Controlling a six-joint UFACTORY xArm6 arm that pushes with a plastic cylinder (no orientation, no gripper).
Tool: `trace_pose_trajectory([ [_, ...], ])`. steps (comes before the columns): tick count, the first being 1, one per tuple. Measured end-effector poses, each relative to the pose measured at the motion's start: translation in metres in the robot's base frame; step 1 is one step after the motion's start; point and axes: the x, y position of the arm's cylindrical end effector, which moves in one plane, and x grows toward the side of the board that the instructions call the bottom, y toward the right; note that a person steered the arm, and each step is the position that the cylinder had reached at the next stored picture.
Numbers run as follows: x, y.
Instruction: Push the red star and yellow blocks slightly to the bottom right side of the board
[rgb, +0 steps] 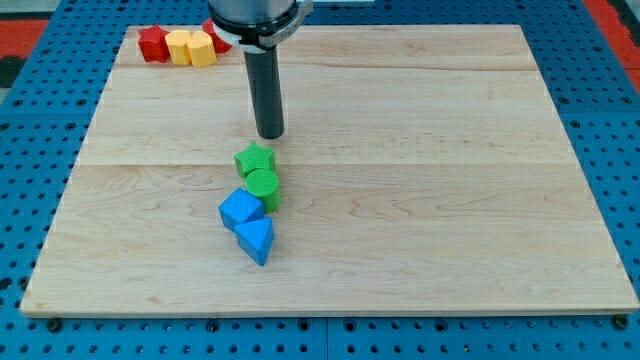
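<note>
A red star (152, 43) sits at the board's top left corner. Two yellow blocks touch it in a row to its right: one (179, 46), then a yellow hexagon-like block (202, 48). Another red block (216, 37) is partly hidden behind the rod's mount, right of the yellow ones. My tip (271, 134) rests on the board below and to the right of that group, well apart from it, just above the green blocks.
A green star-like block (255, 159) and a green cylinder (263, 186) lie just below my tip. A blue cube (240, 209) and a blue triangle (256, 238) lie below them. The wooden board (450, 200) rests on a blue pegboard.
</note>
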Motion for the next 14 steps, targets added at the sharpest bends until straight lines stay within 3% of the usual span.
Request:
trace_pose_trajectory([
  [2,-0.006,-0.097],
  [5,-0.07,-0.238],
  [8,-0.18,-0.237],
  [10,-0.188,-0.225],
  [14,-0.165,-0.122],
])
